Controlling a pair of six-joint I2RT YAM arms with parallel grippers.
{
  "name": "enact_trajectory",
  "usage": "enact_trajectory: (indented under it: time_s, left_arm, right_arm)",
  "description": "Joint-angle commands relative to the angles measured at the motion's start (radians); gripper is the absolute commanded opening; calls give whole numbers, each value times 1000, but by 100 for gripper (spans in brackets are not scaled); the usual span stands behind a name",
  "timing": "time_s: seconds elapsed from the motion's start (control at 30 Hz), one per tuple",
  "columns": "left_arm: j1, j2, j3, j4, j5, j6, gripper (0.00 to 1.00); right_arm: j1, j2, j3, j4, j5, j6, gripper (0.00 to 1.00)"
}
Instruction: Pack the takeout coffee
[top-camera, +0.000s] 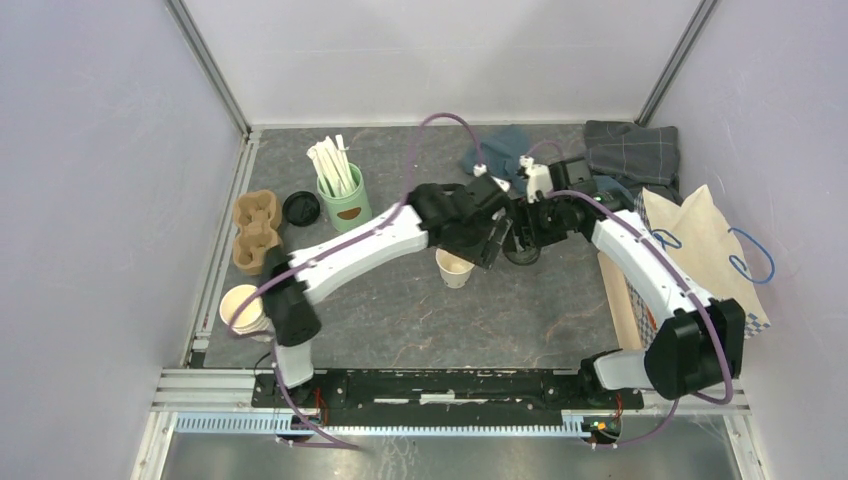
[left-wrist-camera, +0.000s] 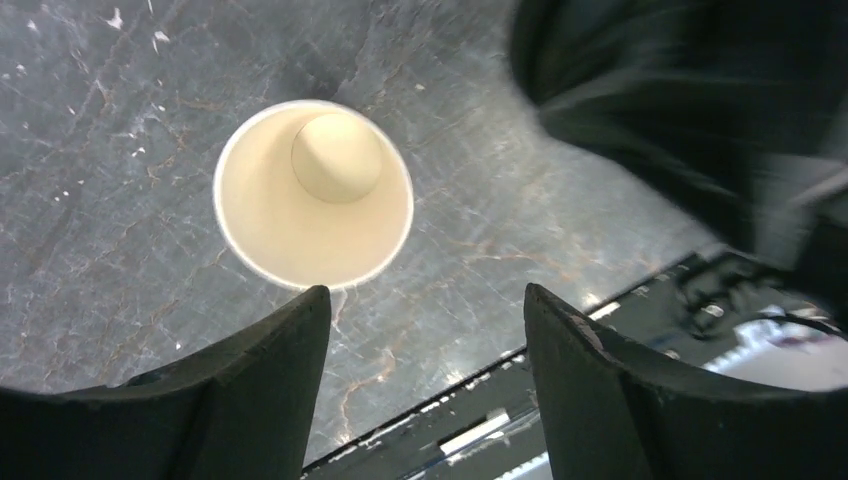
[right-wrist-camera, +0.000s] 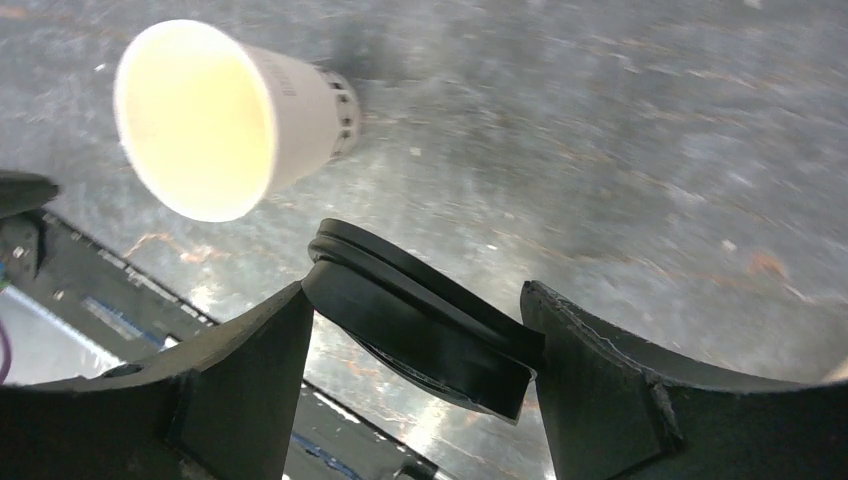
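where the two arms meet over the middle of the table (top-camera: 400, 310), the top view shows the takeout cup (top-camera: 455, 268) standing upright and lidless, just on the near side of the left hand (top-camera: 495, 245) and a little left of the right hand (top-camera: 522, 240). a dark round shape, the black lid (top-camera: 521, 257), sits at the right hand's tips, apart from the cup. the two hands lie just beside each other. at far left are a mint-green mug (top-camera: 345, 205) of white sticks (top-camera: 335, 165), a spare lid (top-camera: 300, 207) flat on the table, a cup carrier (top-camera: 255, 232) and a stack of cream paper cups (top-camera: 243, 308). at the right edge is a paper bag (top-camera: 700, 240) with blue handles, and cloths (top-camera: 630, 150) lie behind it.

left wrist view: the left hand (left-wrist-camera: 427, 295) is spread wide, with bare table between its fingers. the takeout cup (left-wrist-camera: 313, 195) stands just beyond the fingertips, its open mouth toward the camera, touching neither finger. a dark blurred shape (left-wrist-camera: 680, 110) fills the upper right; what it is cannot be told.

right wrist view: the right hand (right-wrist-camera: 415, 290) grips the black lid (right-wrist-camera: 420, 335) across its width, the lid tilted between the two fingers. the takeout cup (right-wrist-camera: 200, 120) stands up and to the left, apart from the lid.
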Motion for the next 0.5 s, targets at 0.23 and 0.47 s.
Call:
enact_trajectory:
  time_s: [0.23, 0.47]
  left_arm:
    - [336, -551, -486, 254, 293, -110, 84]
    - [376, -617, -612, 355, 380, -170, 84]
  right_arm:
    - [221, 236, 227, 17, -150, 129, 81]
    - [262, 353, 339, -39, -140, 141, 82]
